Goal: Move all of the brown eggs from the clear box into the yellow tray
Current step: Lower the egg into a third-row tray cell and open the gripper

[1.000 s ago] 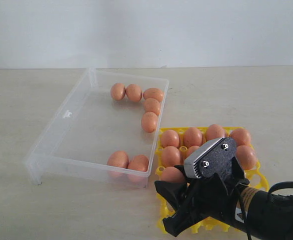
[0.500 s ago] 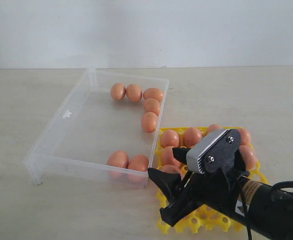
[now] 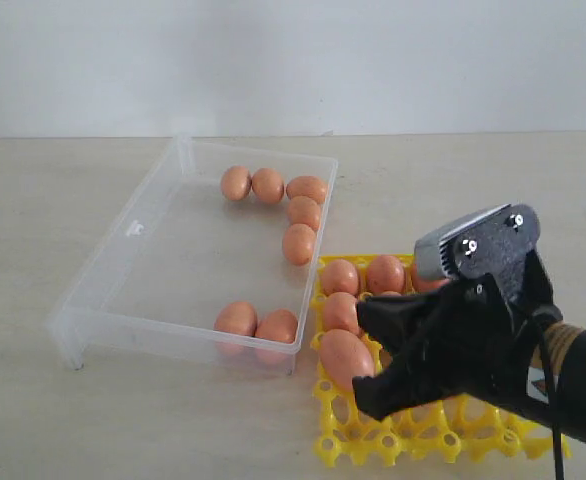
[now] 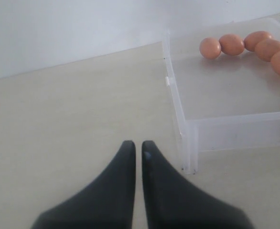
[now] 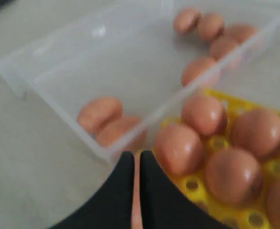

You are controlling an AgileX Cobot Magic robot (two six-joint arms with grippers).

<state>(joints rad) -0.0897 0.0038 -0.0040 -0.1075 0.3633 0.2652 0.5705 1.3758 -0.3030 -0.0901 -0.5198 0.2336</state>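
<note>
Seven brown eggs [image 3: 298,243] lie in the clear box [image 3: 123,238], ten o'clock from the right pincer [image 5: 133,157]. It is pressed together; the left pincer [image 4: 135,145] too.

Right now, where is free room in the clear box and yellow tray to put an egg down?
The clear box is bare from left wall to middle; brown eggs crowd its right wall. The yellow tray has empty nearest cells; eggs fill its far left, the right gripper covers its right.
</note>
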